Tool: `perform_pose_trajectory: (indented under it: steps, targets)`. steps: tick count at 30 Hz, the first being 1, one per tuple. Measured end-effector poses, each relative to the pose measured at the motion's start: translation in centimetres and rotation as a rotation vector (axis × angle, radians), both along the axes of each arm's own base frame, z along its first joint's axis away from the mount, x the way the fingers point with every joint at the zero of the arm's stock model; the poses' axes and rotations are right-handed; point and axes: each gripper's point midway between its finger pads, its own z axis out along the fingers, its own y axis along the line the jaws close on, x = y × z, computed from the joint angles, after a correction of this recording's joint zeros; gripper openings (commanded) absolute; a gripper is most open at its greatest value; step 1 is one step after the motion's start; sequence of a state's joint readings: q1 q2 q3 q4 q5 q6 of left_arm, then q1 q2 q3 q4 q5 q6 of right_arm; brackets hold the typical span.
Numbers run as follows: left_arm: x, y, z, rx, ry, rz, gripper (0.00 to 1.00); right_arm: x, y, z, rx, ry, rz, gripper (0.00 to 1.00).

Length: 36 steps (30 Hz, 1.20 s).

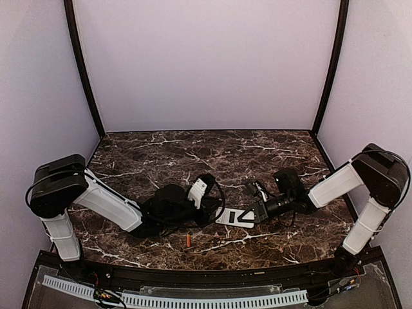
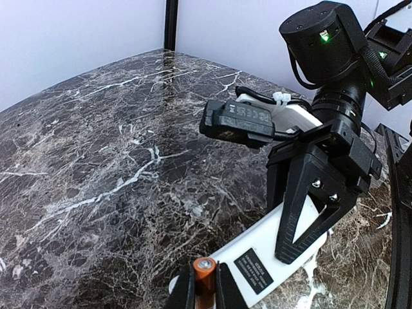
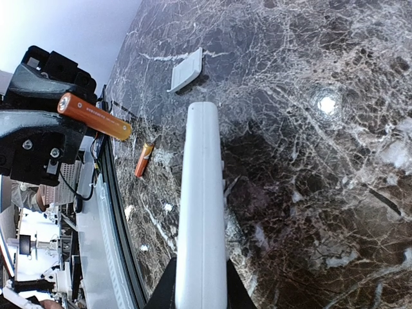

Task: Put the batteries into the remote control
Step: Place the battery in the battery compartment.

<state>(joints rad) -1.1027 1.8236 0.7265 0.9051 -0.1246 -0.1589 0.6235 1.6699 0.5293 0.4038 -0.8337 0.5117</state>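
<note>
My right claw (image 3: 201, 293) clamps the remote control (image 3: 203, 193) steady, its white back turned up so my left claw (image 2: 205, 291), pinching one battery (image 2: 205, 273), can reach it (the spare battery (image 3: 143, 159) lies on the worktop (image 3: 309, 193), near its front edge)

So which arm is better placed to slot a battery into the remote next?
Left. The left pincer grips a battery close to the remote, while the right pincer is busy holding that remote.
</note>
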Motion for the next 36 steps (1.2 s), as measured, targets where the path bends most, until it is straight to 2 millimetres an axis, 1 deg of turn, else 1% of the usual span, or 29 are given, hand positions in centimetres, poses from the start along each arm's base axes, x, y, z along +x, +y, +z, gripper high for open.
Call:
perform_pose_trajectory:
  steps: [11,17,23,31,36]
  targets:
    - [0.3,-0.2,-1.8,0.012,0.042,0.02,0.0,0.4,0.3,0.3,0.012,0.001,-0.009,0.0]
    - [0.6,-0.3,-1.4,0.004,0.035,0.034,0.0,0.3,0.6,1.0,0.038,0.008,0.004,0.0]
    - [0.8,-0.2,-1.4,0.011,0.031,0.044,0.0,0.1,0.8,2.5,0.08,-0.002,0.022,0.0]
    - [1.0,-0.1,-1.1,0.004,0.019,0.056,0.01,0.2,0.8,3.7,0.098,-0.004,0.008,0.0]
    - [1.2,-0.1,-0.9,0.001,0.014,0.065,0.05,0.3,0.7,4.1,0.097,-0.004,-0.003,0.0]
